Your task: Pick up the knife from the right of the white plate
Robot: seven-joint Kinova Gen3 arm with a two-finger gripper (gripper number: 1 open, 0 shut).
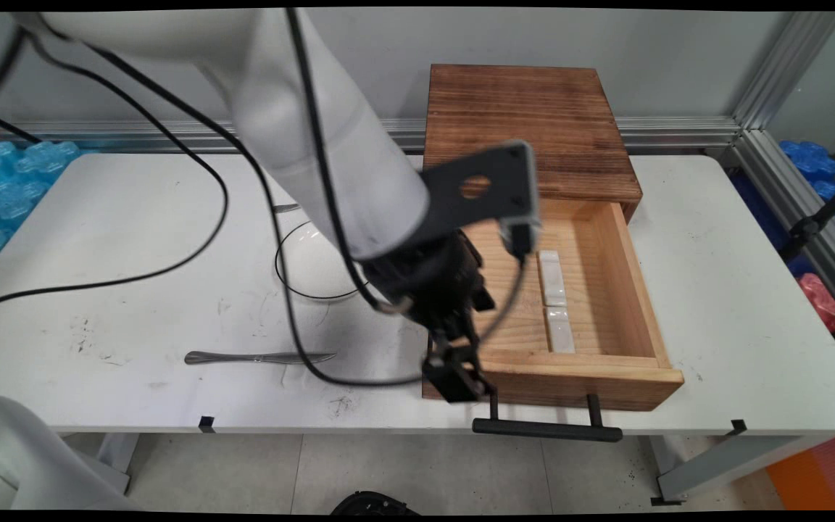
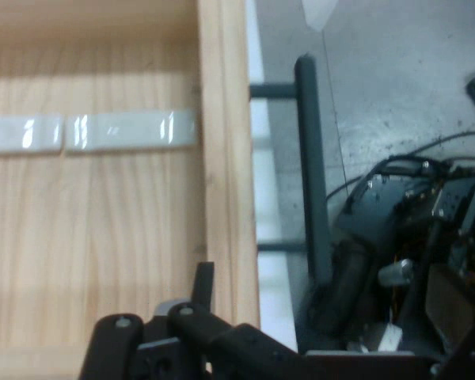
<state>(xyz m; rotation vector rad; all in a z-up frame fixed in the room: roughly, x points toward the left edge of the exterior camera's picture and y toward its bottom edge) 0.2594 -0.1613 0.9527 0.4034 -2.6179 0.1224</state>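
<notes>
A wooden box [image 1: 526,123] stands at the back of the table with its drawer [image 1: 599,370] pulled out toward the near edge. Two white oblong blocks [image 1: 555,301] lie end to end on the drawer floor; the hand view shows these white blocks [image 2: 91,131] too. A black bar handle [image 1: 548,429] juts from the drawer front. My gripper [image 1: 455,383] hangs at the drawer's front left corner, shut and holding nothing. In the hand view the gripper [image 2: 203,286] sits right against the drawer's front wall [image 2: 226,158], with the handle [image 2: 309,166] beyond.
A table knife [image 1: 258,357] lies left of the drawer near the front edge. A clear round dish [image 1: 312,264] with a dark rim sits behind it, partly under the arm. Black cables [image 1: 200,246] loop over the left of the table.
</notes>
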